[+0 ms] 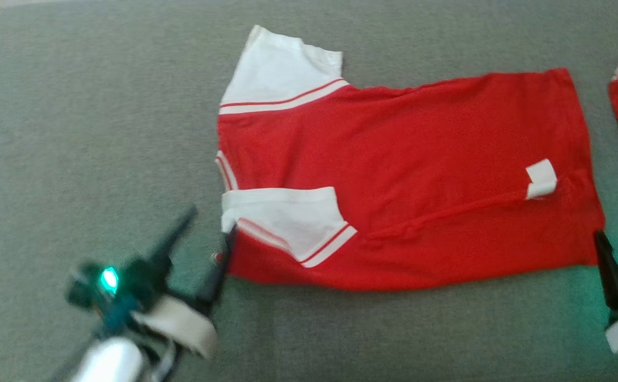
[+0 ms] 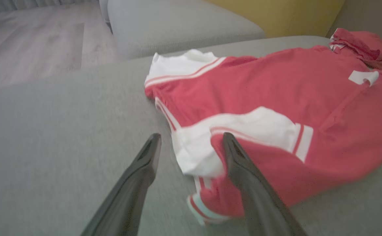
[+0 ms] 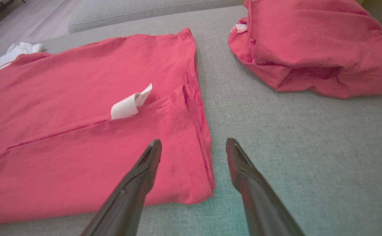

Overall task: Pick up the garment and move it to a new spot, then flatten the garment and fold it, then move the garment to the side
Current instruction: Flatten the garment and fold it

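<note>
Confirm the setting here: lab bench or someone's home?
Likely a home living room, not a lab. The red-and-white short-sleeved shirt lies on a grey woven upholstered seat, a second grey upholstered cushion sits beyond it, and pale wood-plank flooring runs past.

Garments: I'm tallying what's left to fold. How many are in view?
2. A red-and-white shirt lies spread in the middle; a bunched red garment lies apart, beyond its hem end. More may lie out of frame.
</note>
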You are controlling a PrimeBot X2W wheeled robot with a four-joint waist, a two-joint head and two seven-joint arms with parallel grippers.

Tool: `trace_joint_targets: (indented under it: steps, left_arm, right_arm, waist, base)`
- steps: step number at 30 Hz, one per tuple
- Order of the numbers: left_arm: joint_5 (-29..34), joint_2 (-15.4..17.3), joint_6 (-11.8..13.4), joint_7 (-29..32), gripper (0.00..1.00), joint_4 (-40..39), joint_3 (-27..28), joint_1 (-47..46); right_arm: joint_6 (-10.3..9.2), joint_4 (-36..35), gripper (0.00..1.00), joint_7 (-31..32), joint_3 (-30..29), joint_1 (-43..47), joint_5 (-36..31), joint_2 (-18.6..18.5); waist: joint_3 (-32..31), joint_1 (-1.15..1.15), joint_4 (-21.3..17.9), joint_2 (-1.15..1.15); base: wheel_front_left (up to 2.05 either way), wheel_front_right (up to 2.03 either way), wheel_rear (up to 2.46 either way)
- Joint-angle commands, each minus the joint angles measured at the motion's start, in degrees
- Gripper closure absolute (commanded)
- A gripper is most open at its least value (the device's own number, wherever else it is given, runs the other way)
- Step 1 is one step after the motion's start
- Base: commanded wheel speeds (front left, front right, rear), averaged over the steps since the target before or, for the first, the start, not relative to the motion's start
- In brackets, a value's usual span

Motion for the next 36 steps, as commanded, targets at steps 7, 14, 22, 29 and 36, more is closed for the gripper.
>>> trace_joint_targets:
  steps: [7,14,22,29,36]
  left_arm:
    - [-0.6,7.0,-5.1,9.7,0.0,-2.1,5.9,-20.4]
    - [-7.3,9.7,-9.3,22.4,0.0,8.0,4.6,-39.8]
    - [-16.5,14.2,-9.8,34.3,0.0,16.4,-1.2,-55.7]
    - [-20.6,17.1,-9.8,37.7,0.0,21.3,-4.2,-61.2]
    - [-22.0,19.5,-9.8,39.1,0.0,25.0,-7.6,-64.8]
  right_arm:
    - [-0.04,-4.0,0.0,-0.1,2.9,-5.5,-2.2,-0.4]
    - [-0.04,-4.7,0.0,-1.3,5.7,-9.9,-2.7,-0.2]
    - [-0.04,-3.0,0.0,-2.7,8.3,-14.3,-2.2,0.2]
    - [-0.04,-0.3,0.0,-4.7,10.8,-16.6,-1.7,0.8]
    - [-0.04,2.2,0.0,-6.5,13.1,-19.3,-1.0,0.6]
  waist:
    - [4.0,0.0,-5.2,0.0]
    - [9.8,0.0,-9.3,0.0]
    - [15.8,0.0,-12.4,0.0]
    - [18.2,0.0,-13.8,0.0]
    - [20.1,0.0,-15.4,0.0]
  base:
    - [0.0,0.0,0.0]
    - [0.0,0.0,0.0]
    - [0.0,0.0,0.0]
    - [0.0,0.0,0.0]
    - [0.0,0.0,0.0]
